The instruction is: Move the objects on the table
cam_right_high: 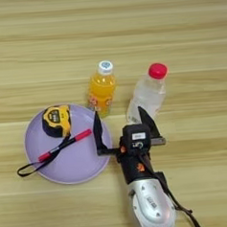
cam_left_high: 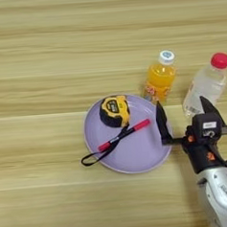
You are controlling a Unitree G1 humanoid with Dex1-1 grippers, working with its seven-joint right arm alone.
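A small orange juice bottle (cam_left_high: 160, 78) with a white cap stands upright on the table (cam_left_high: 44, 53), just behind the right rim of a lilac plate (cam_left_high: 142, 152). On the plate lie a yellow-black tape measure (cam_left_high: 114, 111) and a red-and-black pen (cam_left_high: 124, 135). The tape's black strap trails over the plate's front left rim. My right gripper (cam_left_high: 184, 115) is open with nothing between its fingers. It hovers in front of the juice bottle and to its right. Its left finger (cam_left_high: 161, 124) overlaps the plate's right rim.
A clear bottle (cam_left_high: 207, 85) with a red cap stands upright right of the juice bottle, just behind my gripper's right finger (cam_right_high: 147, 120). My silver forearm (cam_right_high: 150, 204) comes in from the bottom edge.
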